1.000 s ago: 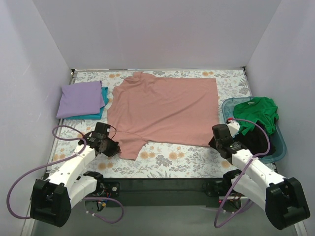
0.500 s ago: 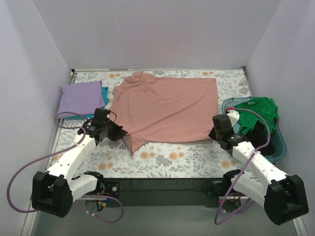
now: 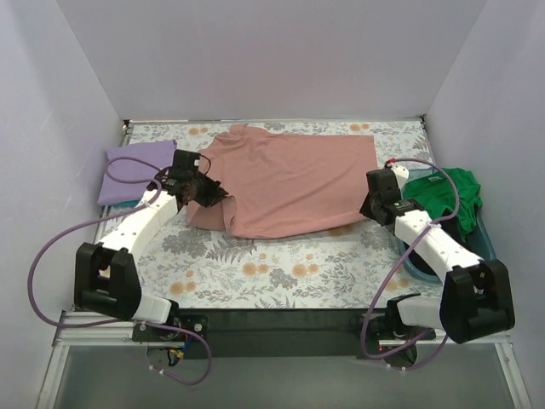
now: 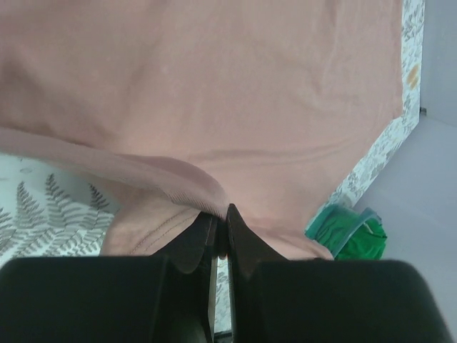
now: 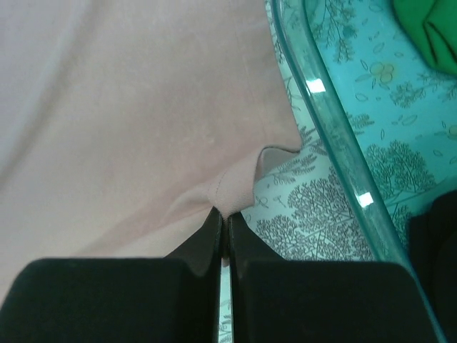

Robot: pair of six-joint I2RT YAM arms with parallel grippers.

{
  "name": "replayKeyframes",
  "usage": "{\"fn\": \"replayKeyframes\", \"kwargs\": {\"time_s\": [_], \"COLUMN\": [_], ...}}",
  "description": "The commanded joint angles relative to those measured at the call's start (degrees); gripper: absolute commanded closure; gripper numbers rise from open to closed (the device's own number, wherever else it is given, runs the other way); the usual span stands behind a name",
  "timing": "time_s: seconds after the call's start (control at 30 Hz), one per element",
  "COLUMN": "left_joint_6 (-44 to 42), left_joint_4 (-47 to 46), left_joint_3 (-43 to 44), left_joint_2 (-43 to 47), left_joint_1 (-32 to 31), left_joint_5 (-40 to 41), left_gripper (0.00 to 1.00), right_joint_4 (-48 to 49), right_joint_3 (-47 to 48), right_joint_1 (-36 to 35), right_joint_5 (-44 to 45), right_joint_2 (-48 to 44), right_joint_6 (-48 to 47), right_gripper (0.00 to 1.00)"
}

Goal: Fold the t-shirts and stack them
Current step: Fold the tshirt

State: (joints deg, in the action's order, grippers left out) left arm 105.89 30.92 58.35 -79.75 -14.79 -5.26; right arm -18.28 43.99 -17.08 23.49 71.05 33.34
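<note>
A dusty pink t-shirt (image 3: 289,179) lies spread on the floral table, its near edge lifted and folded toward the back. My left gripper (image 3: 207,192) is shut on the shirt's near left part (image 4: 178,182). My right gripper (image 3: 369,209) is shut on its near right corner (image 5: 235,189). A folded lavender t-shirt (image 3: 136,166) lies on a teal one (image 3: 180,158) at the far left. A green t-shirt (image 3: 443,194) and a black one (image 3: 464,228) lie in the teal plastic tub (image 3: 409,266) at the right.
The tub's translucent wall (image 5: 335,136) runs close beside my right gripper. White walls enclose the table on three sides. The near strip of floral cloth (image 3: 281,273) lies bare in front of the pink shirt.
Both grippers have moved away from the near edge toward the back, carrying the pink shirt's near edge with them, so the shirt is now folded over and shorter.
</note>
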Motion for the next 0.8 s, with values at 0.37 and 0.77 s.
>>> {"fn": "replayKeyframes", "kwargs": {"time_s": [0.37,0.77], "left_joint_6": [1.3,1.0], "left_joint_4": [-1.9,-2.4], "left_joint_3": [17.7,30.6], "left_joint_2": [-19.2,-31.8], "left_joint_1": [4.0,5.5], "left_joint_5": [4.6,10.8], "left_gripper": [1.0,1.0], "right_joint_4": [0.1,3.1], "right_joint_3": [14.9,21.7], "right_joint_1": [7.2,10.6], "right_joint_5": [-7.4,-11.3], "right_joint_2": [12.8,22.4], "right_joint_6": [-8.9,-12.3], "right_gripper": [0.99,0.99]}}
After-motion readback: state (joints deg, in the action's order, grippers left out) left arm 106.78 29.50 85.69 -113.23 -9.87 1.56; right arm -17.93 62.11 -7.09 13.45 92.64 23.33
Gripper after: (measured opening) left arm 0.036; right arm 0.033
